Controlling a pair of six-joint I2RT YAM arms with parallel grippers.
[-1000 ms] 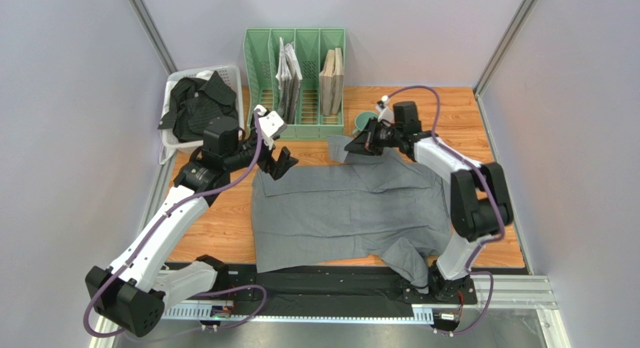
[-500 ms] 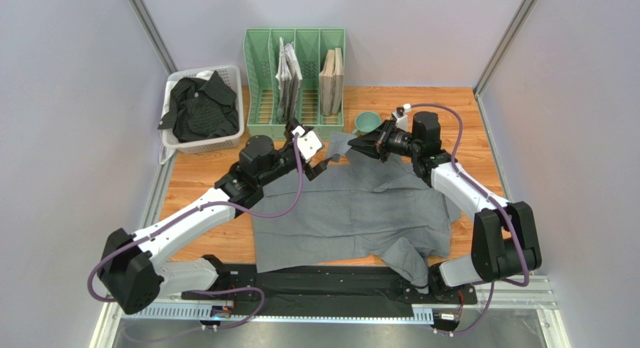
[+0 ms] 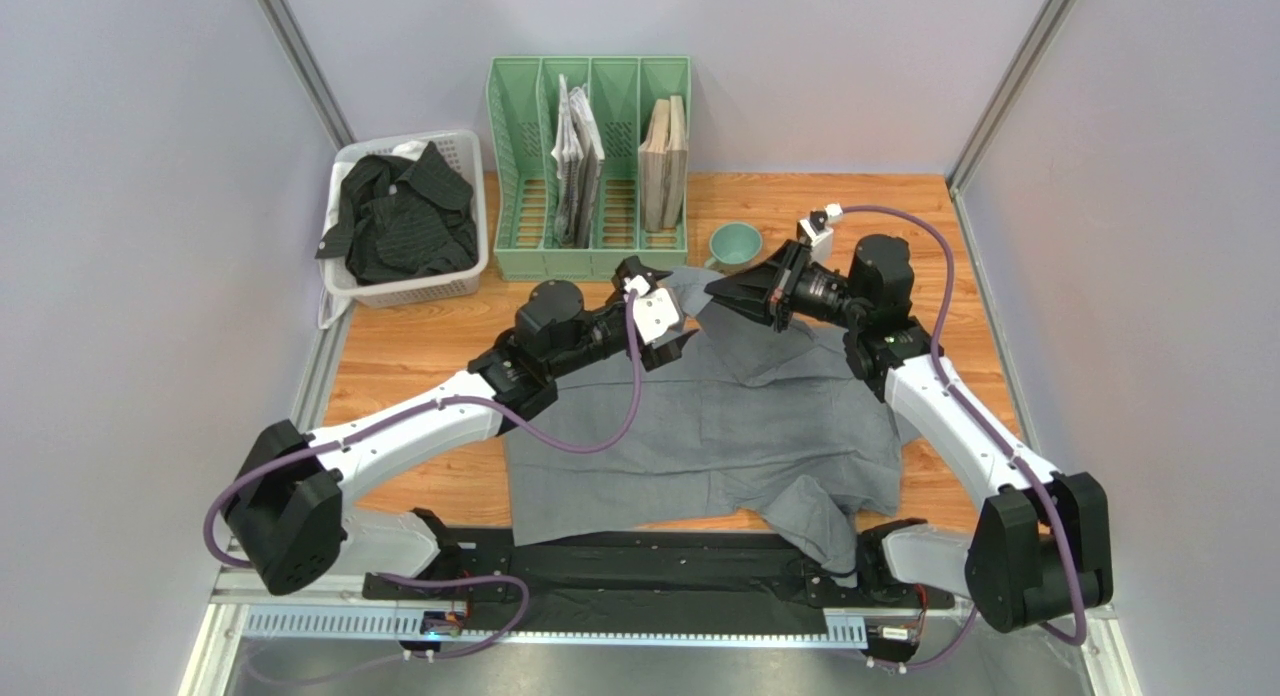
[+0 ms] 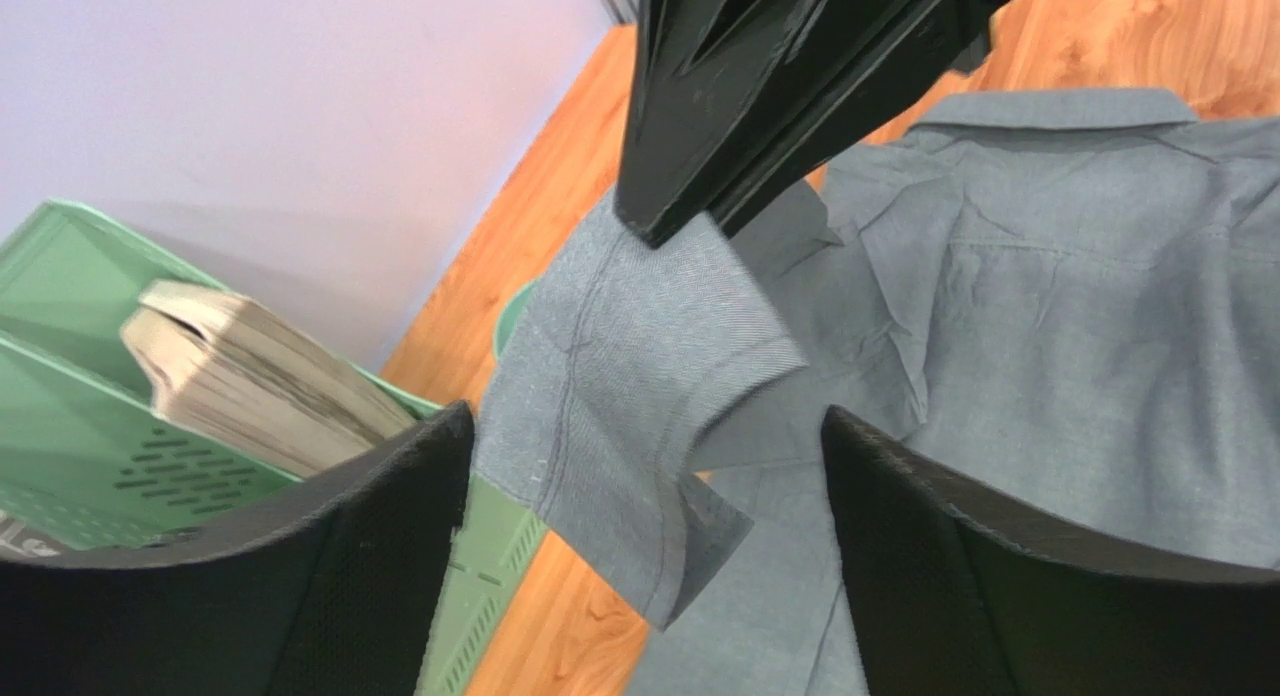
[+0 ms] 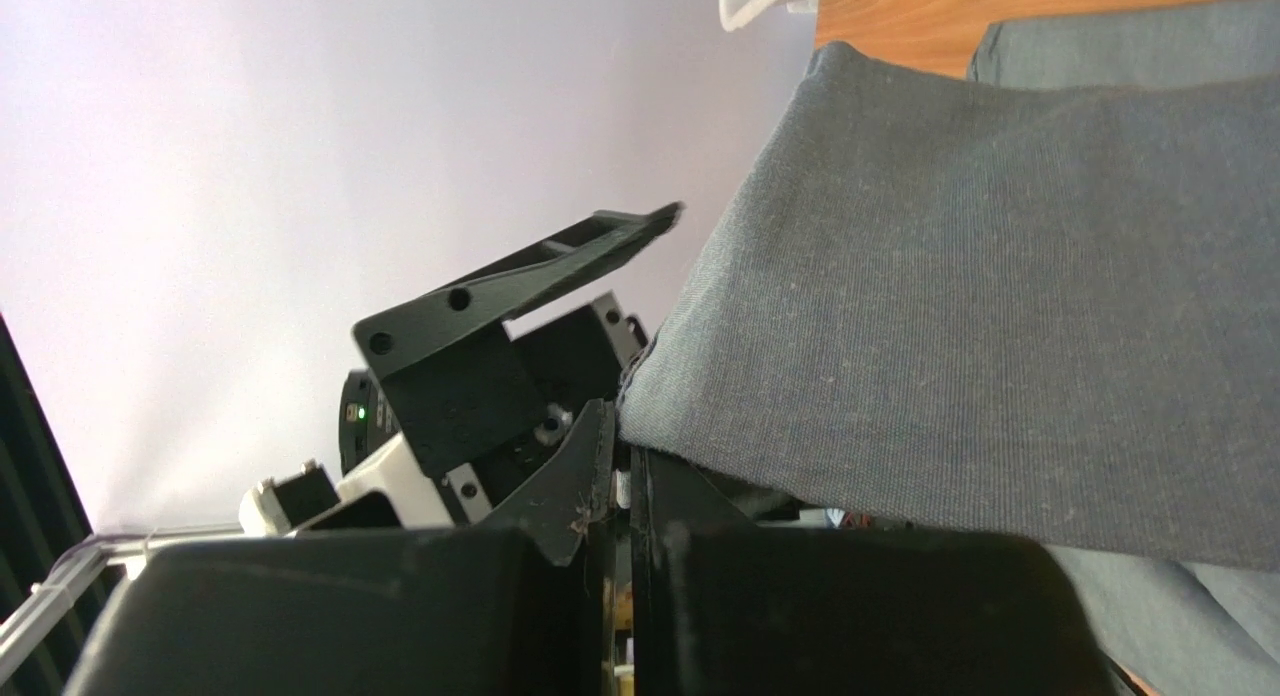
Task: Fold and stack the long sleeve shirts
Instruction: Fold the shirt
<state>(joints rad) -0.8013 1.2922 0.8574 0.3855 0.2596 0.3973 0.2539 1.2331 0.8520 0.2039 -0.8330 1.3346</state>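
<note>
The grey long sleeve shirt (image 3: 706, 419) lies spread on the wooden table, one sleeve hanging over the near edge. My right gripper (image 3: 724, 294) is shut on the shirt's far sleeve end (image 4: 646, 381) and holds it raised; the pinched cloth edge shows in the right wrist view (image 5: 932, 291) at the right gripper (image 5: 621, 456). My left gripper (image 3: 670, 326) is open, and in the left wrist view the left gripper (image 4: 646, 426) has a finger on either side of the hanging cuff without touching it. The black striped shirt (image 3: 394, 216) lies bunched in the white basket (image 3: 458, 284).
A green slotted file rack (image 3: 589, 254) with books stands at the back centre, also in the left wrist view (image 4: 75, 351). A green cup (image 3: 733, 243) sits just behind the raised sleeve. Grey walls close in on both sides. A black mat runs along the near edge.
My left arm has swung right from near the basket to the raised sleeve, still open. My right gripper has kept hold of the sleeve while rising higher above the table.
</note>
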